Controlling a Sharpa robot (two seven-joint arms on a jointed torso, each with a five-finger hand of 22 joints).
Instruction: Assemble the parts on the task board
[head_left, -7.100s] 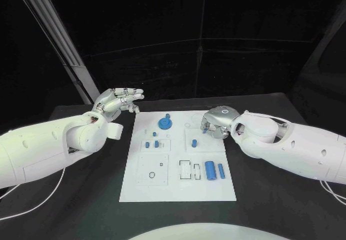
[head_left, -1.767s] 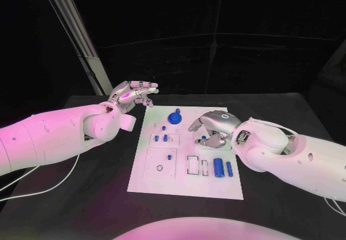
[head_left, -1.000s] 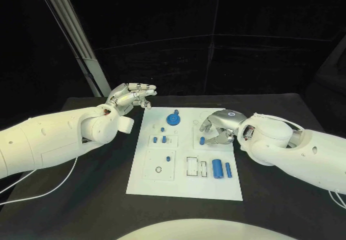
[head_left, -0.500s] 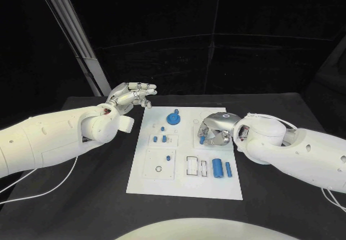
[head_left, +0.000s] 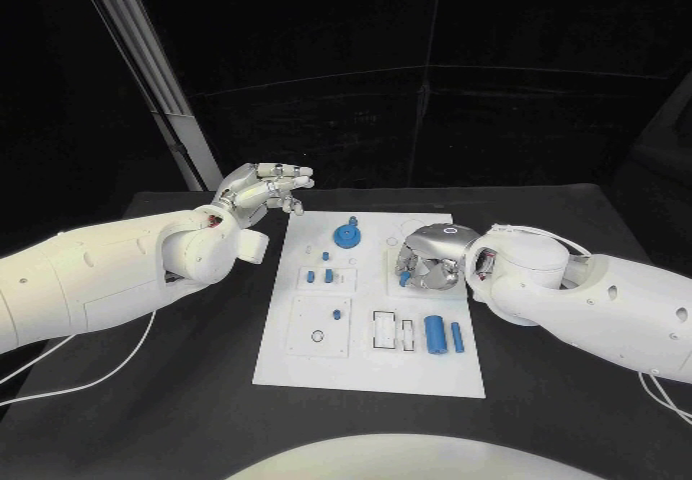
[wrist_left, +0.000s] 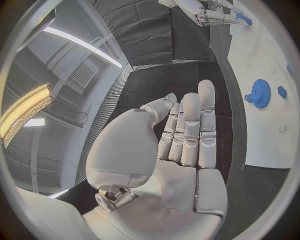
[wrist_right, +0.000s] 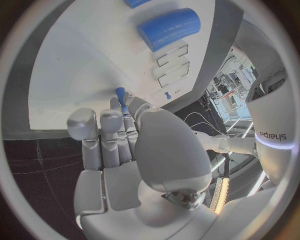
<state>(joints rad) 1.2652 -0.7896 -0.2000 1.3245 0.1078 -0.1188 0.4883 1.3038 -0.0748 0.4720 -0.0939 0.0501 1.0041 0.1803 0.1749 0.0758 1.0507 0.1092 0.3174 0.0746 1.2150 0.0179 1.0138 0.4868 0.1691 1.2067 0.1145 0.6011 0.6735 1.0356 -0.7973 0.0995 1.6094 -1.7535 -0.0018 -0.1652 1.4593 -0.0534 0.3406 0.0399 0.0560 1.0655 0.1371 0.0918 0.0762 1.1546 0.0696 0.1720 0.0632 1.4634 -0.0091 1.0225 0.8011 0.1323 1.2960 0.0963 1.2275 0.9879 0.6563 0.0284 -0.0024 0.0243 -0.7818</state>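
Right hand (head_left: 433, 262) over the task board (head_left: 372, 365), fingers (wrist_right: 122, 119) pinching a small blue peg (wrist_right: 120, 93), left hand (head_left: 264, 192) beside the board's far corner, fingers held together, holding nothing.

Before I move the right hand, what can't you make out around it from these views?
- Head view: the right hand covers the task board beneath it, hiding any slot there.
- Right wrist view: a small blue part sits at the fingertips; fingers hide its lower end, so seating is unclear.
- Head view: small pegs too small to tell seated or loose.
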